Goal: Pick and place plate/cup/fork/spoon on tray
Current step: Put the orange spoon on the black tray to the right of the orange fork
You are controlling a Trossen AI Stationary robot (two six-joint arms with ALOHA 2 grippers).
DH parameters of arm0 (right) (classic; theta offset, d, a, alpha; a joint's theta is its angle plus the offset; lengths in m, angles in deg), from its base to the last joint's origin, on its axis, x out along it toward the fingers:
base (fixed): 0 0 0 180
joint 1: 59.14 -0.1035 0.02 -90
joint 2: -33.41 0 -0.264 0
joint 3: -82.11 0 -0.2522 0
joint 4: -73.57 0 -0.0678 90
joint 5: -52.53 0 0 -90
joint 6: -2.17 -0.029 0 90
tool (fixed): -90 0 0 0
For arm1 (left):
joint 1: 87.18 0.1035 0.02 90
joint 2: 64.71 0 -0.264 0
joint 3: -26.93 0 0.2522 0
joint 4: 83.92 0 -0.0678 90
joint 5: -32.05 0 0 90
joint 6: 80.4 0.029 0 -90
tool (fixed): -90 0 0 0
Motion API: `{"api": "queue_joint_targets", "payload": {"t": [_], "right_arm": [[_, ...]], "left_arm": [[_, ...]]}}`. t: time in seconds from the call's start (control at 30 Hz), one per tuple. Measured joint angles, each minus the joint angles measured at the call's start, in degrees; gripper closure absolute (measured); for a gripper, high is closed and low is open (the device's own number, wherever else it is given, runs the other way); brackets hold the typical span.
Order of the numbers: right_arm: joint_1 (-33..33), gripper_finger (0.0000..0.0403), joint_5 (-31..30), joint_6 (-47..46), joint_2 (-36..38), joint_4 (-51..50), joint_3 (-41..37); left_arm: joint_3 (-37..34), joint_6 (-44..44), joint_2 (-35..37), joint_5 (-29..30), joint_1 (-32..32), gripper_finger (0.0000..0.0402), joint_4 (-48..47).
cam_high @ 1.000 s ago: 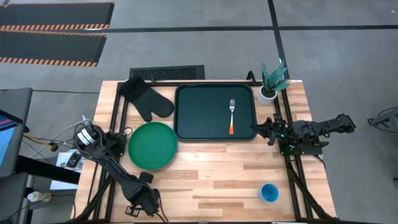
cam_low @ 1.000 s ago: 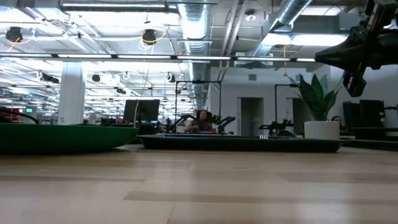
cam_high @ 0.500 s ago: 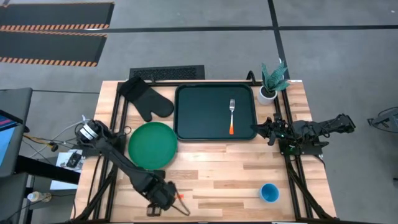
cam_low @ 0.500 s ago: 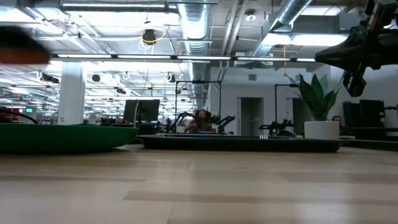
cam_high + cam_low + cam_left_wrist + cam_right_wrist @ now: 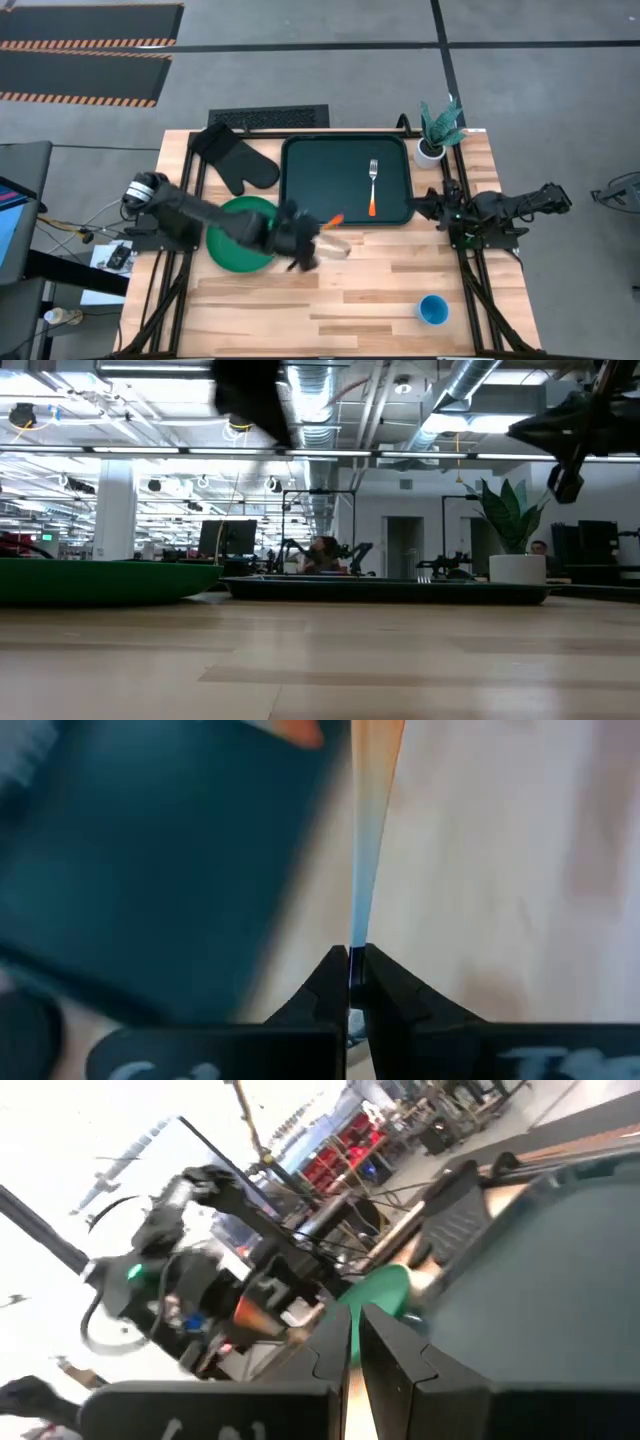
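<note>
My left gripper is shut on the spoon, above the table between the green plate and the near edge of the dark tray. The spoon's orange handle points toward the tray. The fork lies flat on the tray's right half. The blue cup stands on the table at the near right. My right gripper hangs slightly open and empty at the tray's right edge; it also shows in the low view. My left gripper pinches the spoon's silvery part between its two fingers. The spoon shows edge-on, and its orange handle reaches straight out beyond the fingertips. The spoon is lifted clear of the table.
A black oven mitt lies at the far left beside the tray. A white pot with a green plant stands at the far right corner. My left arm reaches across the plate. Bare wood lies along the near edge.
My left gripper has swung from the table's near edge toward the right and the far edge, up to the tray's near edge. It carries the spoon, which stays clear of the table. My right arm has risen slightly.
</note>
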Motion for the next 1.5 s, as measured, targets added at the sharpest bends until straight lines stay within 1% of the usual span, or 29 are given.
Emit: {"api": "queue_joint_targets", "payload": {"t": [0.1,0.17,0.23,0.3,0.37,0.53,0.63,0.77,0.9,0.97,1.07,1.13,1.27,1.5], "right_arm": [[0.0,0.0351,0.1,-4.0,0.0,2.0,0.1],[0.0,0.0351,0.1,-7.4,0.0,2.3,0.1],[0.0,0.0351,0.1,-10.8,0.0,2.2,0.1],[0.1,0.0348,0.1,-13.8,0.0,2.3,0.1],[0.0,0.0338,0.1,-17.1,0.0,2.9,0.1],[0.2,0.0292,-1.8,-21.7,0.0,6.4,0.2],[1.2,0.0258,-2.2,-22.3,0.0,8.7,0.2],[3.1,0.0221,-2.8,-23.6,0.0,10.3,0.3],[5.9,0.0202,-3.4,-25.8,-0.1,12.3,0.3],[7.5,0.0199,-3.4,-26.7,-0.4,13.4,0.3],[9.8,0.0199,-3.4,-27.3,-0.8,15.6,0.3],[11.2,0.0202,-3.4,-27.8,-1.4,16.7,0.3],[13.4,0.0205,-3.0,-29.6,-2.8,17.7,0.3],[14.8,0.0204,-2.8,-31.9,-5.1,18.8,0.3]], "left_arm": [[0.0,8.4,0.5,0.4,5.8,0.0401,14.9],[0.0,14.7,0.5,-2.0,9.3,0.0401,26.3],[0.0,19.2,0.5,-6.3,12.5,0.0401,36.7],[0.0,21.2,0.5,-9.6,15.5,0.0401,45.8],[0.0,22.1,0.5,-11.6,18.3,0.0401,53.4],[0.0,22.8,0.5,-16.0,23.4,0.0401,66.7],[0.1,22.4,0.5,-18.7,25.0,0.0401,70.1],[0.1,22.5,0.3,-20.2,25.8,0.0401,72.2],[0.1,22.1,-2.7,-25.9,26.0,0.0401,78.5],[0.5,22.2,-4.4,-27.5,26.0,0.0401,80.5],[1.8,20.5,-6.8,-28.3,26.4,0.0401,82.6],[3.0,19.2,-8.7,-30.5,26.9,0.0401,84.4],[7.9,18.1,-12.5,-35.5,28.1,0.0401,84.1],[17.0,18.5,-20.2,-41.5,29.5,0.0401,82.8]]}}
